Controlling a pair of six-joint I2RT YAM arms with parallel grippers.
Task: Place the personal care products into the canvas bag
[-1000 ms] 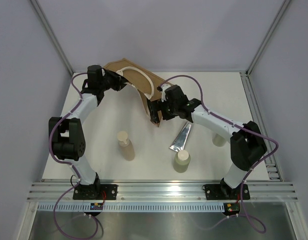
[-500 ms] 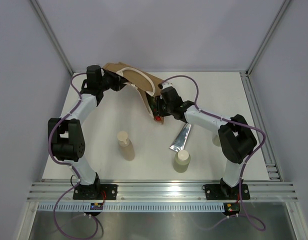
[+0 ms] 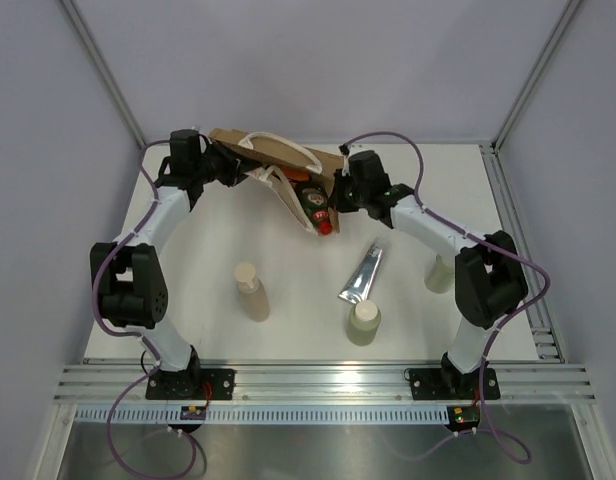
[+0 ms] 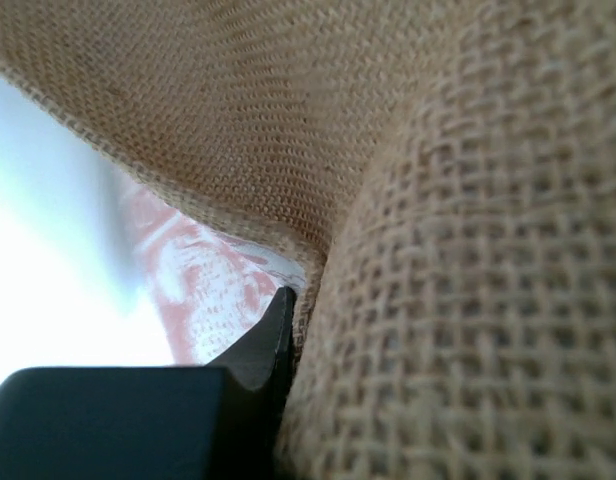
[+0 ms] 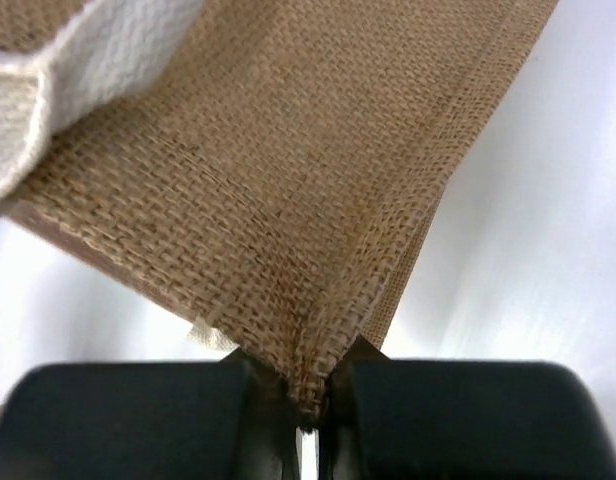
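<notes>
The brown canvas bag [image 3: 280,152] lies at the back of the table, held up between both arms. My left gripper [image 3: 238,168] is shut on its left rim, and jute weave [image 4: 458,260] fills that wrist view beside one dark finger [image 4: 268,345]. My right gripper [image 3: 336,192] is shut on the right rim, its jaws pinching a fold of jute [image 5: 310,385]. A green red-capped bottle [image 3: 315,207] lies in the bag's mouth, cap outward. Three beige bottles [image 3: 253,291] [image 3: 365,323] [image 3: 439,273] and a silver tube [image 3: 363,275] rest on the table.
A cream handle [image 3: 273,140] loops over the bag's top, also showing as a cream handle [image 5: 78,60] in the right wrist view. Grey walls and metal frame posts [image 3: 103,75] close in the white table [image 3: 198,260]. A rail [image 3: 318,385] runs along the near edge.
My right gripper left the green bottle in the bag's mouth, moved to the bag's right rim and shut on it. The bag's mouth is stretched wider between the arms.
</notes>
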